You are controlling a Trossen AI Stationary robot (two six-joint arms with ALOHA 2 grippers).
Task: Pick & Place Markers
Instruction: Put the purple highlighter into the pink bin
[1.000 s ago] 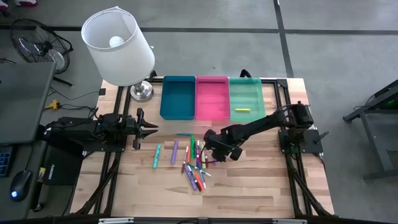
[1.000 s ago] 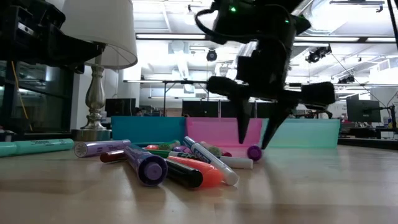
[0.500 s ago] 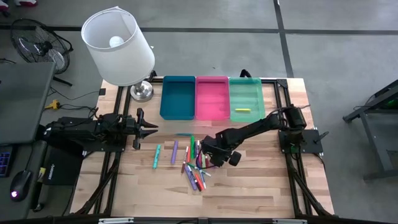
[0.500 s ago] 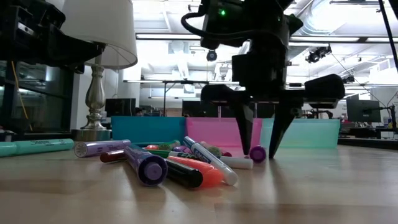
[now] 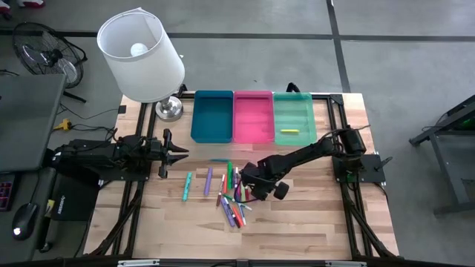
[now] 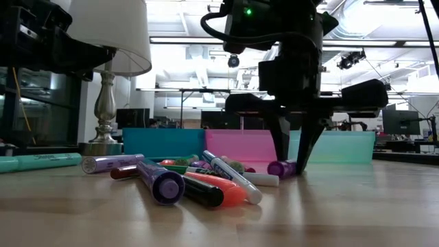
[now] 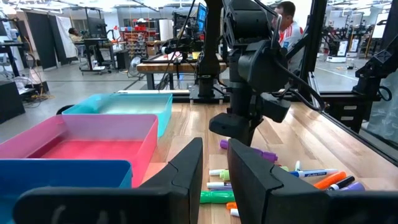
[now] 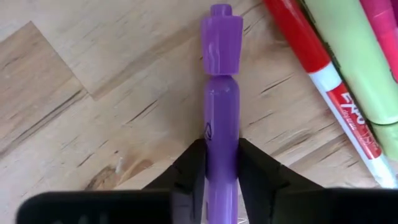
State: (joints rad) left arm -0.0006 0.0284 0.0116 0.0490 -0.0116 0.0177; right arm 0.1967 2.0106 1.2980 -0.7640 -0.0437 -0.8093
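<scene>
One purple marker (image 8: 221,118) — between right fingers (image 8: 189,168)

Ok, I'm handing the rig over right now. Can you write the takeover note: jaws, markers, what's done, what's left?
Right gripper: down at the table, jaws shut on the purple marker, which lies on the wood, not yet lifted.
Left gripper: waiting at the table's left side, holding nothing.
Done: one yellow marker lies in the green tray.
Left: the pile of markers mid-table, plus a teal one and a purple one apart to its left. Blue tray and pink tray show no markers.
</scene>
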